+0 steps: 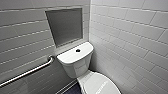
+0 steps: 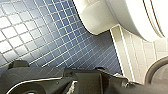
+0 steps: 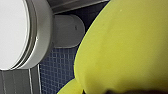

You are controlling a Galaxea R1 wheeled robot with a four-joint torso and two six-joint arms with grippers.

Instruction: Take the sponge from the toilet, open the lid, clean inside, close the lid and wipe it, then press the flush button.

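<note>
Observed the sponge point(image 3: 125, 47), bright yellow, close up against the right wrist camera and clear of floor and toilet alike. Judged the right claw closed on it, given no other support beneath. Could not make out the width of the grip behind the yellow bulk. Could not tell the state of the left claw. Noted dark robot hardware point(image 2: 62, 80) along the edge of the left wrist view.

Noted beyond both wrists a floor point(image 2: 50, 37) of small blue square tiles with pale grout. Found the toilet point(image 2: 100, 15), white and glossy, standing on that floor near a pale tiled wall base point(image 2: 130, 55).

Saw the lid point(image 1: 100, 85) down flat over the bowl, closed, white and smooth. Recorded the boxy tank point(image 1: 75, 62) directly behind the lid, set into the corner between two walls. Located the flush button point(image 1: 78, 50), small, dark and round, at the centre of the flat tank top.

Noted a metal grab bar point(image 1: 27, 72) fixed to the wall left of the tank, sloping down and away from it. Noted a grey rectangular recess point(image 1: 65, 26) in the wall above the tank. Recorded white rectangular wall tiles point(image 1: 130, 37) on the right-hand wall, greyer ones on the left.
</note>
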